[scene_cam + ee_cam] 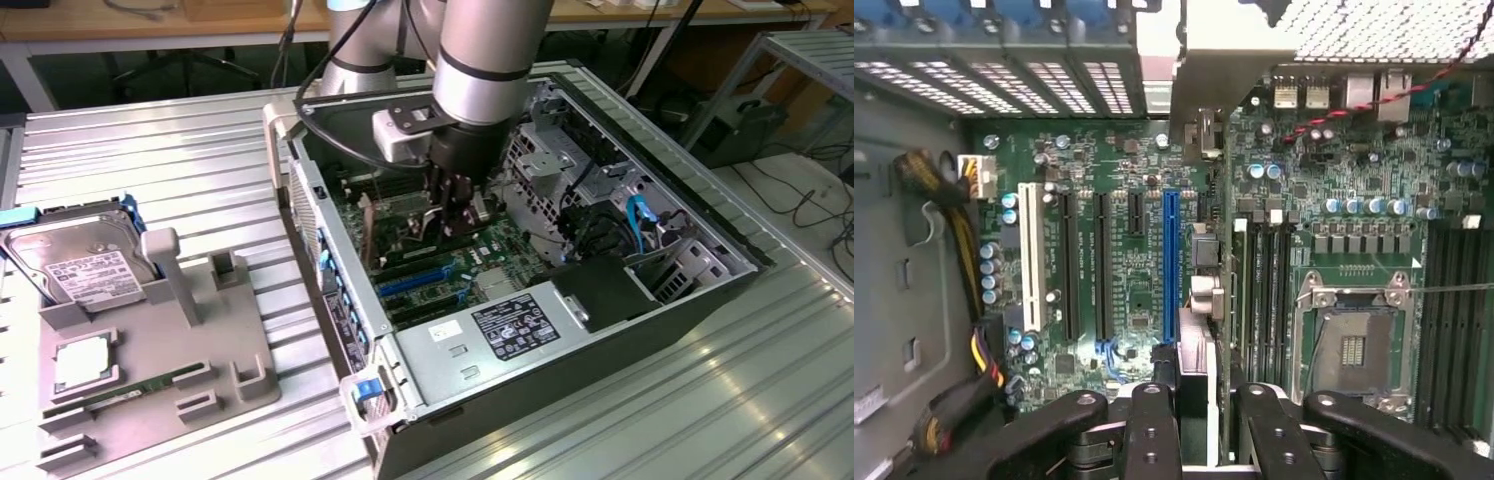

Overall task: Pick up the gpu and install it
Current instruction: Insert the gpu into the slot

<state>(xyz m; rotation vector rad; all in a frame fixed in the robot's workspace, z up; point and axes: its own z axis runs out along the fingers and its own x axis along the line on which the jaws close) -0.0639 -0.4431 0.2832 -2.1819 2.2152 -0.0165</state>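
Install step in hand: your black two-finger gripper (1194,425) is clamped on the thin green-and-black gpu card w/ pale metal bracket (1202,160), held edge-on inside the open black PC case (707,225), just above the green motherboard (1134,290), beside the blue expansion slot (1170,265). Next move, by my judgement, calls for exact edge-to-slot alignment and a straight press.

Bright, even overhead light; soft shadows; slight blur throughout.
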